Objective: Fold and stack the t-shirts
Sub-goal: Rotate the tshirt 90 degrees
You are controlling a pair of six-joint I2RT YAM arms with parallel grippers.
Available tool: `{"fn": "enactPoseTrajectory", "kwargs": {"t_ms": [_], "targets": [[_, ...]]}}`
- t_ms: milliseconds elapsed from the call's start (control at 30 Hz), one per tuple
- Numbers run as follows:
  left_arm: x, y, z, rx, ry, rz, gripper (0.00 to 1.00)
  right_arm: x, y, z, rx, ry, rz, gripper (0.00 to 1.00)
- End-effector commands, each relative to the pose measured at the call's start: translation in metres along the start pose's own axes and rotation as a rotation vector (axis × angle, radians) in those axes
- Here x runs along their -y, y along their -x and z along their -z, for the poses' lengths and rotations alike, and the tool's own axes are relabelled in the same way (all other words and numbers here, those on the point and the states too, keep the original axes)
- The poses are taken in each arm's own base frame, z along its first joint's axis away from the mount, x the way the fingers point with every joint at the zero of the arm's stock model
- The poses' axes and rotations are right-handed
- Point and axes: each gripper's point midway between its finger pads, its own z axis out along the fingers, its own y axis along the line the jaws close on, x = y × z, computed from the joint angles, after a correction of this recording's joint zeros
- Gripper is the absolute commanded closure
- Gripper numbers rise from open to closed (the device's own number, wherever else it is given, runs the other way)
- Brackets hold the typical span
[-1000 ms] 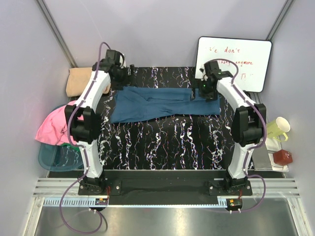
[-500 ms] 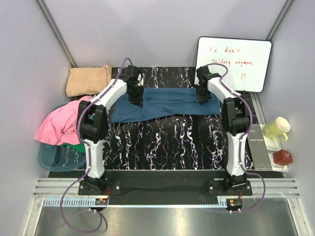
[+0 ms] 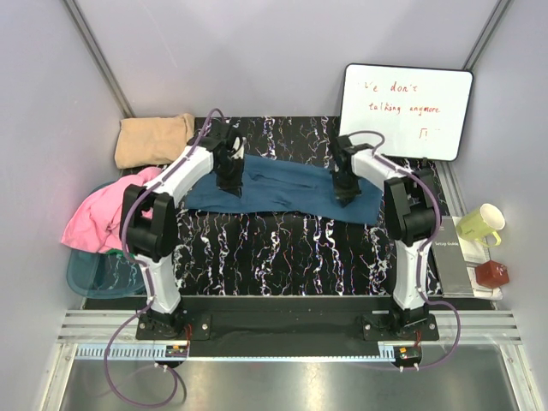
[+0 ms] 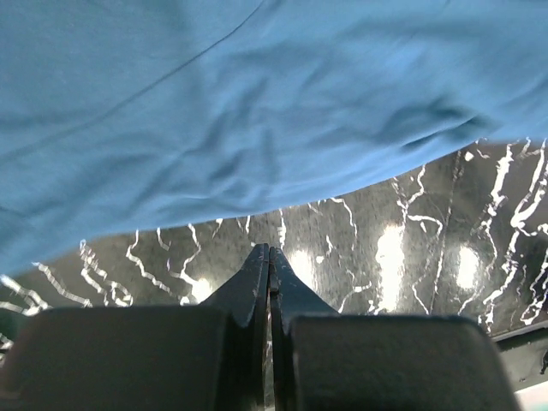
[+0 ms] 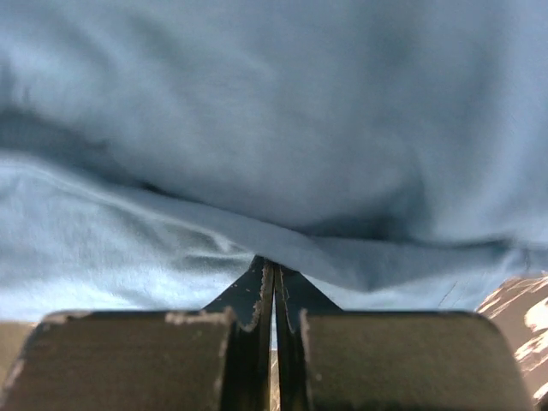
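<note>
A dark teal-blue t-shirt point(image 3: 287, 184) lies spread sideways across the far half of the black marbled table point(image 3: 282, 257). My left gripper point(image 3: 230, 185) is over its left part. In the left wrist view this gripper point(image 4: 270, 250) is shut, with bare table around its tips and the shirt's edge point(image 4: 257, 103) just beyond; no cloth shows between the jaws. My right gripper point(image 3: 343, 195) is over the shirt's right part. In the right wrist view it point(image 5: 274, 264) is shut, with a fold of the shirt point(image 5: 274, 111) drawn into its tips. A tan t-shirt point(image 3: 154, 139) lies folded at the back left.
A pink t-shirt point(image 3: 103, 214) hangs over a teal bin point(image 3: 98, 276) left of the table, with a bit of green cloth point(image 3: 130, 254) under it. A whiteboard point(image 3: 407, 98) leans at the back right. A yellow-green mug point(image 3: 479, 224), a red box point(image 3: 492, 274) and a grey booklet point(image 3: 451, 248) sit at the right.
Both grippers went from open to shut and came down over the shirt and toward the near edge. The shirt's right side has been drawn nearer.
</note>
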Motion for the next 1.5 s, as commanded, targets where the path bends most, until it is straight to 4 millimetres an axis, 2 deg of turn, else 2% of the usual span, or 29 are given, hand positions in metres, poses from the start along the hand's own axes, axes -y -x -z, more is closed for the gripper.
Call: {"fn": "enactPoseTrajectory", "kwargs": {"t_ms": [0,67,167,200,267,300,333,433,500,533,567,600,633,667,733,867,933,1000,1033,1067,1133,1167,1233,1267,1300,1333,1367,1400,1467], "targets": [[-0.004,0.005,0.02,0.067,0.028,-0.017,1.0,-0.051,-0.062,0.04,-0.109,0.098,0.065,1.0],[-0.006,0.001,0.021,0.064,0.04,-0.005,1.0,-0.081,-0.083,0.062,-0.128,0.158,0.133,1.0],[-0.01,-0.004,0.02,0.056,0.057,0.009,1.0,-0.109,-0.108,0.09,-0.164,0.204,0.195,1.0],[-0.011,-0.006,0.021,0.058,0.062,0.012,1.0,-0.128,-0.124,0.1,-0.183,0.231,0.261,1.0],[-0.017,-0.01,0.02,0.051,0.092,0.026,1.0,-0.136,-0.134,0.119,-0.181,0.235,0.322,1.0],[-0.019,-0.01,0.021,0.054,0.103,0.034,1.0,-0.139,-0.134,0.126,-0.156,0.222,0.353,1.0],[-0.022,-0.011,0.021,0.053,0.114,0.041,1.0,-0.142,-0.125,0.134,-0.114,0.228,0.355,1.0],[-0.032,-0.006,0.019,0.057,0.143,0.082,1.0,-0.125,-0.078,0.147,0.071,0.098,0.356,1.0],[-0.042,-0.001,0.013,0.039,0.163,0.11,1.0,-0.111,-0.051,0.134,0.105,-0.003,0.358,1.0],[-0.044,0.001,0.01,0.03,0.169,0.119,1.0,-0.103,-0.027,0.134,0.127,-0.004,0.31,1.0],[-0.046,0.003,0.007,0.022,0.176,0.127,1.0,-0.101,-0.021,0.114,0.087,-0.013,0.305,1.0],[-0.05,0.007,0.001,0.004,0.183,0.138,1.0,-0.097,-0.01,0.107,0.084,-0.013,0.282,1.0],[-0.051,0.009,-0.001,-0.002,0.189,0.143,1.0,-0.092,0.011,0.105,0.116,-0.005,0.248,1.0],[-0.052,0.01,-0.005,-0.009,0.193,0.146,1.0,-0.09,0.017,0.085,0.093,-0.027,0.253,1.0],[-0.052,0.017,-0.013,-0.024,0.196,0.162,1.0,-0.089,0.037,0.064,0.092,-0.043,0.247,1.0],[-0.055,0.022,-0.033,-0.064,0.211,0.201,1.0,-0.097,0.057,0.034,0.081,-0.028,0.239,1.0],[-0.058,0.026,-0.036,-0.071,0.239,0.228,1.0,-0.099,0.063,0.018,0.066,-0.038,0.235,1.0],[-0.059,0.026,-0.045,-0.099,0.252,0.249,1.0,-0.101,0.068,0.015,0.067,-0.046,0.229,1.0],[-0.06,0.026,-0.047,-0.099,0.266,0.263,1.0,-0.102,0.065,0.004,0.046,-0.052,0.231,1.0],[-0.063,0.023,-0.055,-0.121,0.281,0.269,1.0,-0.102,0.065,0.002,0.04,-0.051,0.23,1.0],[-0.066,0.025,-0.057,-0.131,0.313,0.27,1.0,-0.1,0.059,0.003,0.02,-0.06,0.236,1.0],[-0.068,0.021,-0.069,-0.163,0.325,0.268,1.0,-0.1,0.056,0.003,0.01,-0.054,0.234,1.0],[-0.066,0.027,-0.072,-0.175,0.327,0.27,1.0,-0.096,0.044,0.009,-0.018,-0.05,0.237,1.0],[-0.067,0.023,-0.087,-0.205,0.336,0.267,1.0,-0.096,0.039,0.012,-0.032,-0.038,0.24,1.0],[-0.063,0.035,-0.085,-0.187,0.326,0.265,1.0,-0.091,0.025,0.009,-0.074,-0.045,0.246,1.0],[-0.059,0.038,-0.089,-0.189,0.312,0.266,1.0,-0.09,0.022,0.019,-0.069,-0.036,0.243,1.0],[-0.057,0.035,-0.104,-0.213,0.314,0.265,1.0,-0.09,0.015,0.022,-0.087,-0.017,0.248,1.0],[-0.049,0.049,-0.099,-0.181,0.298,0.261,1.0,-0.085,-0.002,0.019,-0.133,-0.025,0.254,1.0],[-0.037,0.058,-0.108,-0.161,0.268,0.251,1.0,-0.083,-0.013,0.03,-0.147,-0.003,0.252,1.0]]}}
